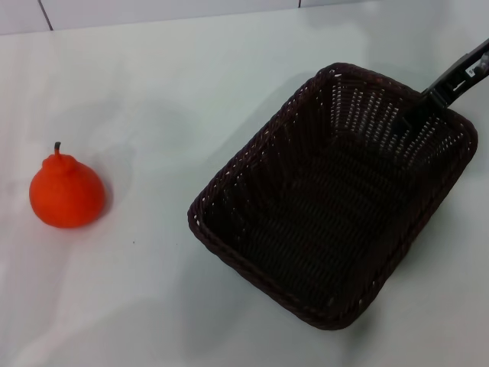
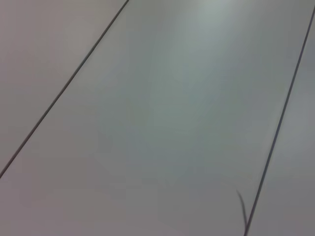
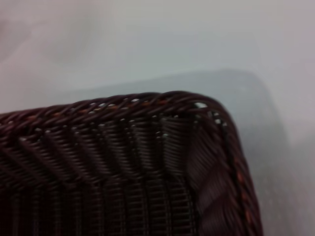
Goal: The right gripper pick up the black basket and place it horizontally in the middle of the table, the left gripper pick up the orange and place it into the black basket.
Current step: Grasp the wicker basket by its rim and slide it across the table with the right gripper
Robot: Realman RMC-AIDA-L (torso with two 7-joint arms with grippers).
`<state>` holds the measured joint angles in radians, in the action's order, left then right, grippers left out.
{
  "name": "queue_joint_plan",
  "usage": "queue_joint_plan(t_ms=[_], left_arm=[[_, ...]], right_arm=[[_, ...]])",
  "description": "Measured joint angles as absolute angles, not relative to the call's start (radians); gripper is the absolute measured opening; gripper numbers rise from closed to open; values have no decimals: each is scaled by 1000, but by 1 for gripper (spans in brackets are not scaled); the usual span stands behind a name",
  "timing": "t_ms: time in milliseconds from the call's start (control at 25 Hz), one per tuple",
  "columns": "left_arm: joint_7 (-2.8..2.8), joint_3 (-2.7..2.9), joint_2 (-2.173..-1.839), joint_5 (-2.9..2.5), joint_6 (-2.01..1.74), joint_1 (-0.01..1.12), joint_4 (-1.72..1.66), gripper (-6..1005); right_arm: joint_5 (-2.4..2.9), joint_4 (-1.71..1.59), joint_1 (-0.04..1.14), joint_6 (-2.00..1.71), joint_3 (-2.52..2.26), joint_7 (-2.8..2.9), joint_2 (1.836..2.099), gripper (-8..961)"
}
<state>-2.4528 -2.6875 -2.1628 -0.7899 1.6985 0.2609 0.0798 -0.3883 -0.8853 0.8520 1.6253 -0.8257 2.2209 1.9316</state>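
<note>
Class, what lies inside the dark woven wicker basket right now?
The dark woven wicker basket holds only its bare woven floor; the right gripper reaches its far rim. The orange fruit sits outside. Beneath it is hidden.

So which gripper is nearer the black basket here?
Right. The right gripper is at the black basket's far right rim; the left gripper appears in no view, its wrist camera seeing only bare surface.
</note>
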Motion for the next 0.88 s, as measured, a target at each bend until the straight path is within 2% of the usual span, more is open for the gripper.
queue_joint_plan(t_ms=[120, 360, 560, 760, 880], left_arm=[[-2453, -2688, -2163, -790, 1690, 261, 80, 905], [-2453, -2687, -2163, -790, 1684, 262, 80, 905], [-2453, -2688, -2163, -790, 1682, 265, 80, 907], [-2453, -2687, -2163, -790, 1681, 270, 80, 906], [-2453, -2688, -2163, -790, 1681, 270, 80, 905]], right_arm=[[-383, -884, 854, 1637, -827, 2216, 1931, 871], [-382, -875, 854, 1647, -828, 2222, 1922, 660], [-381, -860, 850, 1653, -828, 2220, 1918, 416], [-395, -856, 843, 1669, -807, 2216, 1909, 217], [-416, -856, 841, 1706, -761, 2208, 1900, 213]])
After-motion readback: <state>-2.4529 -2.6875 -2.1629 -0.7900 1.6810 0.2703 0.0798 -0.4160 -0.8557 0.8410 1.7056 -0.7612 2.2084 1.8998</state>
